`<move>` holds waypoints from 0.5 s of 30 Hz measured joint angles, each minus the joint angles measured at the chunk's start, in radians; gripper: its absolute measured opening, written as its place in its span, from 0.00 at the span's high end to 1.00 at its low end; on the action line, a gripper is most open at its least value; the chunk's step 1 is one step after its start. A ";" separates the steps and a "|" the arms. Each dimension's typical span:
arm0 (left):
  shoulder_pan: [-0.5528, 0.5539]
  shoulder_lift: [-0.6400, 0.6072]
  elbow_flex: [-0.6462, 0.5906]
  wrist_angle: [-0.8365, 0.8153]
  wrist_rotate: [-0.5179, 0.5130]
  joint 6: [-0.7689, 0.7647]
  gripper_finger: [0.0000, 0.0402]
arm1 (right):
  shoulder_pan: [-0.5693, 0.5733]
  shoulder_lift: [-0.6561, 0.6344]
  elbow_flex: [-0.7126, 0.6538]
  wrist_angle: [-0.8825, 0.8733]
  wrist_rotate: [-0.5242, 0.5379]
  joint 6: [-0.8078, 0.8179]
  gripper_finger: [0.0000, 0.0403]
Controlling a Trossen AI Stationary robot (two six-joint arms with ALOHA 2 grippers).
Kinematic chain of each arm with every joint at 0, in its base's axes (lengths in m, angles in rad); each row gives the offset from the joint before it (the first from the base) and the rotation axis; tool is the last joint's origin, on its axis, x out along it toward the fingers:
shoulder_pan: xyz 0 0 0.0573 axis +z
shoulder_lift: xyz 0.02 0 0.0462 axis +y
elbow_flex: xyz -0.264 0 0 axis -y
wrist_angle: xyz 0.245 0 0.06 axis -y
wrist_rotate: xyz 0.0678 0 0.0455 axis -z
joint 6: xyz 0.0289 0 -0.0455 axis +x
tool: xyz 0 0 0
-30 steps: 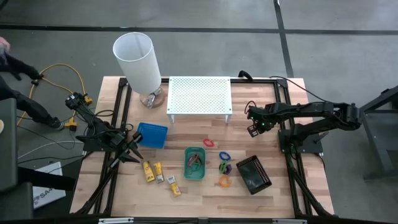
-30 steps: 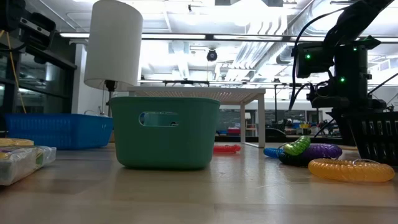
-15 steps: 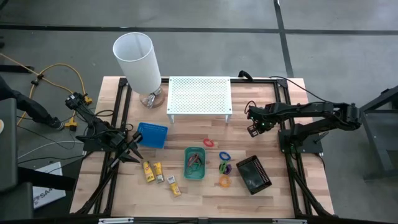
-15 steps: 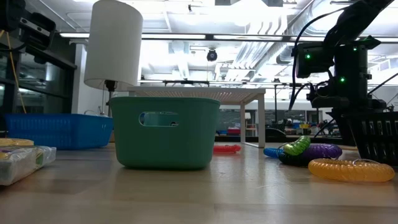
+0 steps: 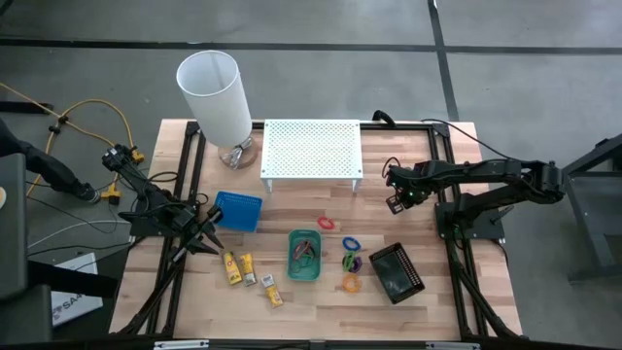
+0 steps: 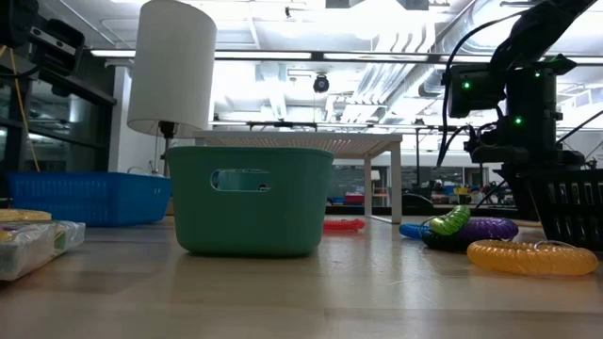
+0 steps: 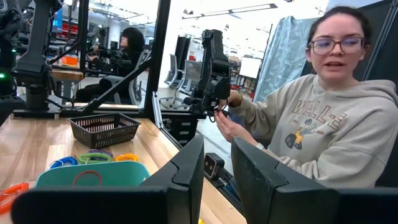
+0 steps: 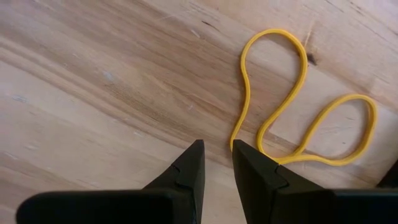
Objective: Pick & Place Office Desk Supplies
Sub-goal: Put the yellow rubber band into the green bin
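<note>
Evidently nothing among the supplies has been shifted over the last second – every piece is found where it lay. The green tray is set mid-bench with a few small items already in it. The coloured rings are bunched just beside it on the right arm's side, and a red ring lies apart, toward the white shelf. The yellow-and-white blocks are scattered near the front edge on the left arm's side. The blue tray and the black tray are placed to either side.

A yellow rubber band is seen flat on the bench, just beyond the tips of the right claw. That claw is held low over the wood, its fingers parted only by a narrow gap and nothing gripped. The left claw is kept beside the blue tray – likewise barely parted and empty.

The only change is at the edge of the high view, where a person near the left arm's side has drawn partly out of sight. No sorting has been gained by it, and the pause is judged a wait before the band is picked.
</note>
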 joint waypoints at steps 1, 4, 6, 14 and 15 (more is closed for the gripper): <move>0.000 0.000 0.000 0.000 0.000 0.000 0.80 | 0.000 0.000 0.000 0.000 0.000 0.000 0.82; 0.000 0.000 0.000 0.000 0.000 0.000 0.80 | 0.000 0.000 0.000 0.000 0.000 0.000 0.82; 0.000 0.000 0.000 0.000 0.000 0.000 0.80 | 0.000 0.000 0.000 0.000 0.000 0.000 0.82; 0.000 0.000 0.000 0.000 0.000 0.000 0.80 | 0.000 0.000 0.000 -0.004 0.000 0.056 0.82; 0.000 0.000 0.000 0.000 0.000 0.000 0.80 | 0.000 0.000 0.000 -0.007 0.000 0.056 0.82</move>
